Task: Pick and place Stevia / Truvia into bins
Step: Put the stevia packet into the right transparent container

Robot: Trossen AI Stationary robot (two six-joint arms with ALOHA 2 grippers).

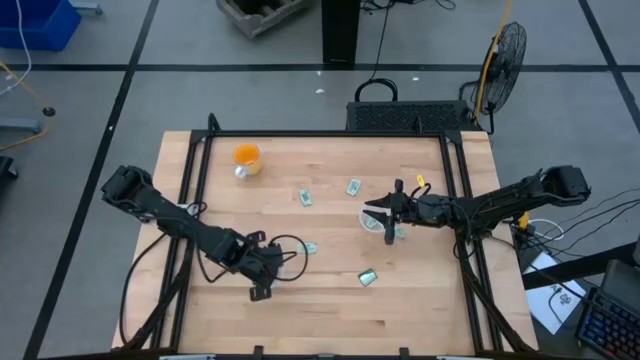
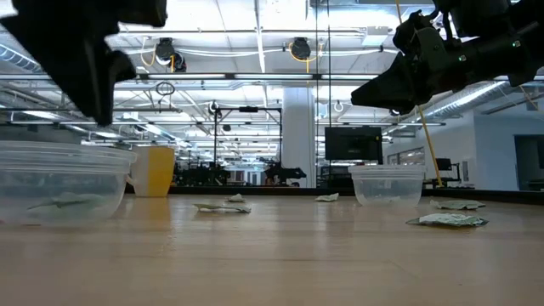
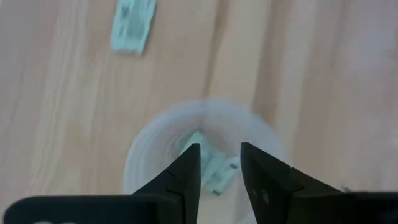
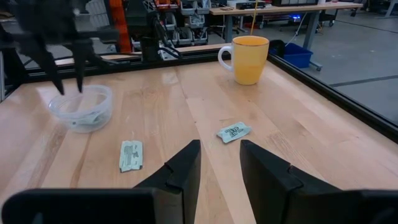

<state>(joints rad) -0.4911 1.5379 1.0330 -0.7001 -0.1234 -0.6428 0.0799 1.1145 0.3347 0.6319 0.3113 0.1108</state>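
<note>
My left gripper hangs open and empty right above one clear bin near the table's near-left part; that bin has pale green packets lying on its floor. My right gripper is open and empty too, hovering over the other clear bin right of the table's centre. Loose Stevia packets lie flat on the wood. Two of these packets appear in the right wrist view.
An orange mug stands near the table's far-left part. Black rails run along the table's left, right and far sides. Bare wood stretches along the near edge. A fan stands beyond the far right corner.
</note>
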